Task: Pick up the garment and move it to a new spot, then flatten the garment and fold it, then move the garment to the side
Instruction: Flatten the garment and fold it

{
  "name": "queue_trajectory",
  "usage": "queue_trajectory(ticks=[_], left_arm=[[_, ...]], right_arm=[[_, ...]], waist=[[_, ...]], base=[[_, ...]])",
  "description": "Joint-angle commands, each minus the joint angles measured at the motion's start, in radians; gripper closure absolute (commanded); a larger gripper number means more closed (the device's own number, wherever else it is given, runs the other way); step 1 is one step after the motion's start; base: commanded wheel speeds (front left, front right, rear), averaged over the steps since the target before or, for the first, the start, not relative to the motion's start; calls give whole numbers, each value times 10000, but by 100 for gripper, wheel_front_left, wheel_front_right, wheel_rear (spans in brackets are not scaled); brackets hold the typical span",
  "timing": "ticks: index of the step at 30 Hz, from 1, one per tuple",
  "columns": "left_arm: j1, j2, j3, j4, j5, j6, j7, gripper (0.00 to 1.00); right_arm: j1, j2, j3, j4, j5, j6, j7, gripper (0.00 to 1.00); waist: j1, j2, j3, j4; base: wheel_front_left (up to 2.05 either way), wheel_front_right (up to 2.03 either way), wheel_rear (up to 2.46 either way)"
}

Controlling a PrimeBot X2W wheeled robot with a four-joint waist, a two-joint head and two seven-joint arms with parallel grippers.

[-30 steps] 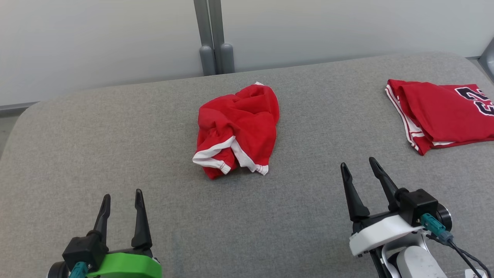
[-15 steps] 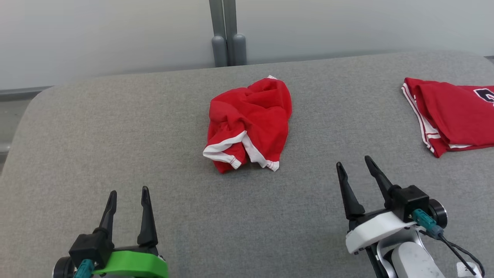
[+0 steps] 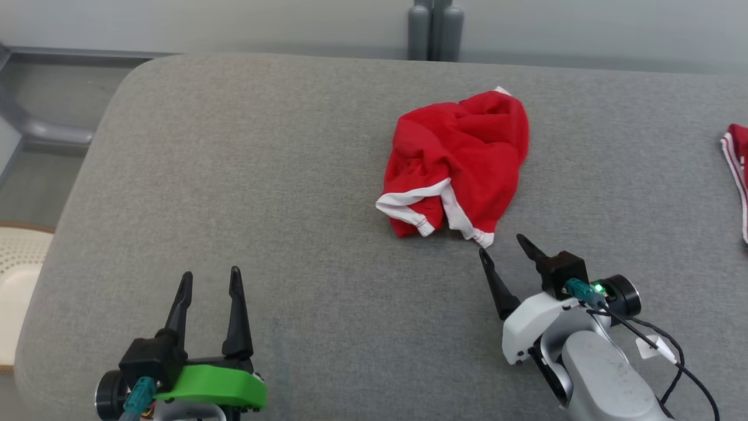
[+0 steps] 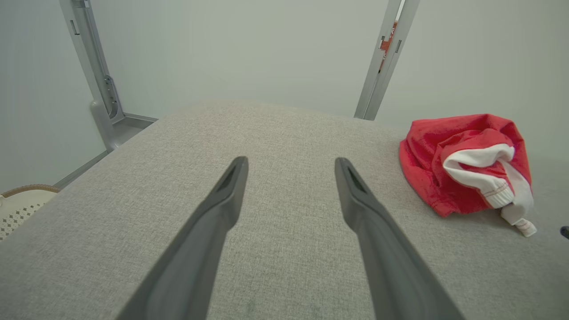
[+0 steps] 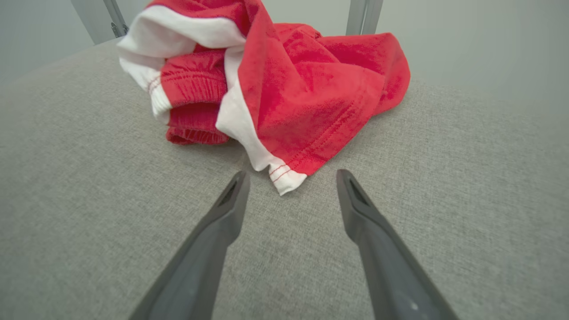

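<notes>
- The garment (image 3: 456, 161), red with white trim, lies crumpled in a heap on the grey padded table (image 3: 234, 175), toward the far edge and right of the middle in the head view. Nothing holds it.
- Its nearest hem corner (image 5: 284, 182), white-edged, points toward us and rests flat on the table.
- Our right gripper (image 3: 501, 244) hangs just beside that corner, its jaws spread wide and empty. In the right wrist view the corner lines up with the gap but is not yet inside it.
- Our left gripper (image 3: 211, 272) hovers at the near left, well apart from the garment, its jaws likewise wide and holding nothing.
- We judge this to be the very first step: reaching in to pick the garment up, with the move, flattening and folding all undone.
- The next move, as we see it, calls for easing the right fingers forward and down around the corner, then closing on the fabric without catching the table cover. The left gripper would need to come across for a second hold.
- Counted: one crumpled garment, one further red-and-white cloth (image 3: 737, 158) at the right edge, two grippers, one table, two grey posts (image 3: 435, 29) behind it, and one pale perforated object (image 3: 17, 257) at the left.
</notes>
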Motion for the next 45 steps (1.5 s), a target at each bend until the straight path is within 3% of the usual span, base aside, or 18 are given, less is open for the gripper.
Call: queue_trajectory(ticks=[1, 6, 7, 8, 12, 13, 21, 29, 39, 40, 41, 43, 45], left_arm=[[-171, -45, -5, 35, 70, -56, -4, 0], [-151, -90, -32, 83, 89, -106, -4, 0], [-133, -101, -30, 88, 92, -113, -4, 0], [-119, -107, -30, 95, 99, -110, -4, 0], [-116, -125, -49, 115, 146, -95, -4, 0], [-111, -124, -28, 100, 159, -84, -4, 0], [-12, -129, 98, 81, 215, -142, -4, 0], [-97, -128, 8, 125, 287, -209, -2, 0], [-193, -128, 62, 136, 330, -219, -4, 0], [-210, -128, 93, 145, 361, -228, -4, 0], [-224, -128, 115, 150, 373, -236, -4, 0], [-234, -128, 169, 143, 397, -239, -4, 0], [-221, -128, 231, 137, 454, -237, -4, 0]], right_arm=[[-310, -42, -74, 350, -197, -14, -25, 0], [-890, -84, -403, 1347, -445, -14, -27, 0], [-1005, -92, -468, 1589, -456, -14, -27, 16], [-1110, -128, -499, 1770, -511, -14, -27, 49], [-1490, -218, -655, 2397, -609, -14, -24, 96], [-1571, -216, -688, 2510, -620, -14, -22, 100], [-1587, -451, -1091, 1717, -607, -16, -14, 100], [-1072, -1250, -1621, 410, -756, -16, -14, 100], [-879, -2206, -2116, 1080, -1009, -16, -12, 100], [-926, -2240, -2180, 1234, -1026, -16, -12, 92], [-966, -2247, -2210, 1327, -1047, -16, -13, 77], [-1061, -2263, -2358, 1382, -1094, -16, -13, 0], [-1084, -2262, -2506, 1294, -1128, -16, -13, 0]], waist=[[0, -1, 483, 843], [0, -1, 538, 1228], [0, -1, 555, 1269], [0, -1, 568, 1286], [0, -1, 655, 1282], [0, -1, 676, 1229], [0, -1, 558, 320], [0, -1, 323, -709], [0, -1, 355, -1035], [0, -1, 372, -1053], [0, -1, 385, -1074], [0, -1, 397, -1145], [0, -1, 385, -1251]], base=[[0, 0, 0], [0, 0, 0], [0, 0, 0], [0, 0, 0], [0, 0, 0], [0, 0, 0], [0, 0, 0], [0, 0, 0], [0, 0, 0], [0, 0, 0], [0, 0, 0], [0, 0, 0], [0, 0, 0]])
